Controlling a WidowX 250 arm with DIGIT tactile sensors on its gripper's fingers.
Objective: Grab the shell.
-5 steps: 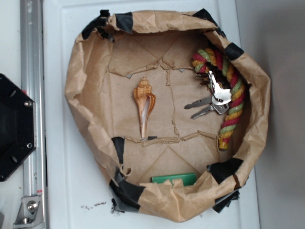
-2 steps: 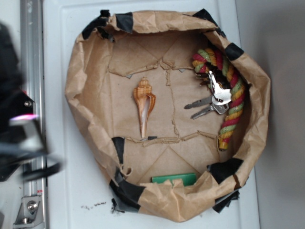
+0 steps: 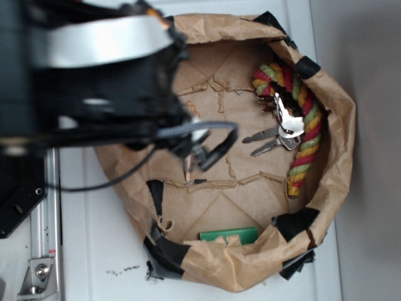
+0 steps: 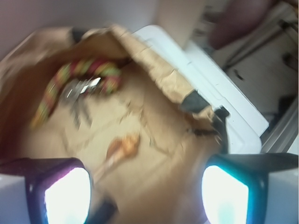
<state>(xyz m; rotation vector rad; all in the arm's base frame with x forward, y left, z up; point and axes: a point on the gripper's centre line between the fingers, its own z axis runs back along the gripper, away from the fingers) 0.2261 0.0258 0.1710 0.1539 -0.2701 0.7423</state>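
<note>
Bin (image 3: 338, 125): crumpled brown kraft paper, matt, creased, patched with black tape (image 3: 164, 251), slight sheen. Shell (image 4: 122, 147): glossy orange-brown, blurred in wrist view. Keys (image 3: 279, 128): bright bare metal, reflective. Rope (image 3: 307, 125): twisted fibre, red/green/yellow, rough. Arm (image 3: 94, 81): black matt housing with a brushed silver metal band. Table (image 3: 94, 238): smooth white.

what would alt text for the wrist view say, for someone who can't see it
Blurred view from between two open gripper fingers down into a brown paper-lined bin, with an orange-brown shell lying on the floor just ahead. Farther back, silver keys rest against a red, green and yellow rope.
</note>
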